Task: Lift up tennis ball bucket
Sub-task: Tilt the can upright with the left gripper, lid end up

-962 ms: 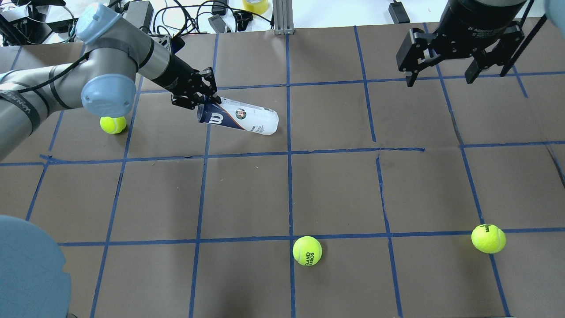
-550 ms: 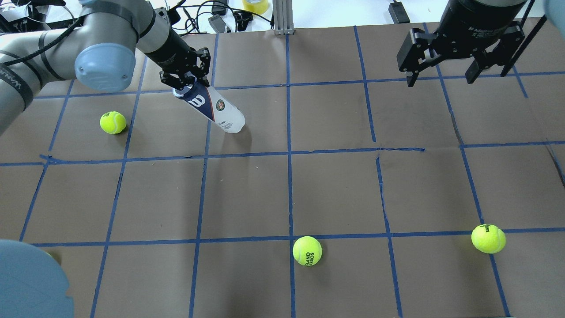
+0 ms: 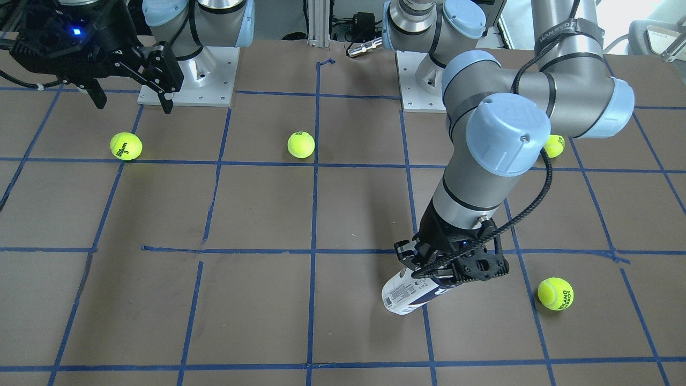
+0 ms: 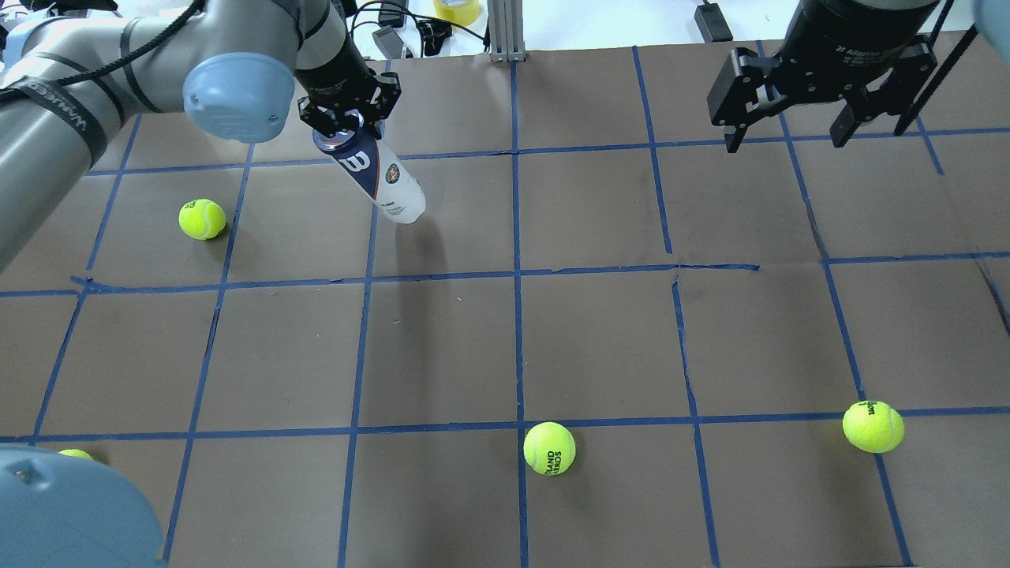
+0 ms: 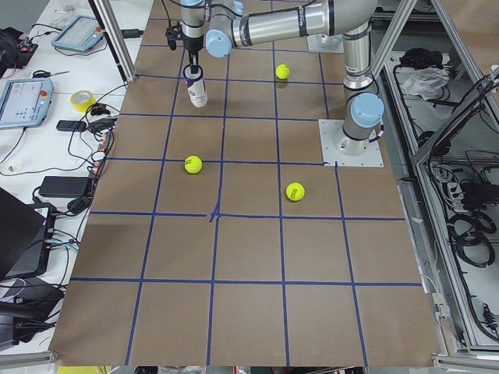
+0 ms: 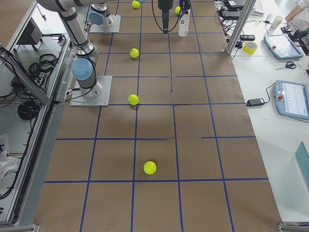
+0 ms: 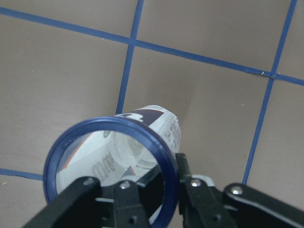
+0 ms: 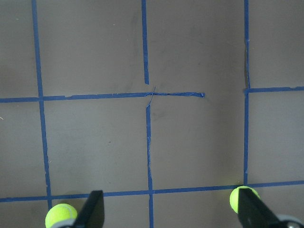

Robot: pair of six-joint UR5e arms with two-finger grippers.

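The tennis ball bucket (image 4: 388,185) is a slim white can with a navy rim and band. It hangs steeply tilted at the far left of the table. My left gripper (image 4: 347,126) is shut on its navy rim from above. The bucket's lower end is near the table; I cannot tell if it touches. The bucket also shows in the front view (image 3: 403,293) below the left gripper (image 3: 450,271), and in the left wrist view (image 7: 152,135), open rim up. My right gripper (image 4: 787,143) is open and empty, high at the far right.
Yellow-green tennis balls lie on the brown, blue-taped table: one left of the bucket (image 4: 202,218), one at front middle (image 4: 549,448), one at front right (image 4: 873,426), one at the front left edge (image 4: 75,454). Cables and tape lie beyond the far edge.
My left gripper has raised the rim end and moved it toward the far edge. The bucket has swung from lying on its side to steeply tilted. The right arm has not moved.
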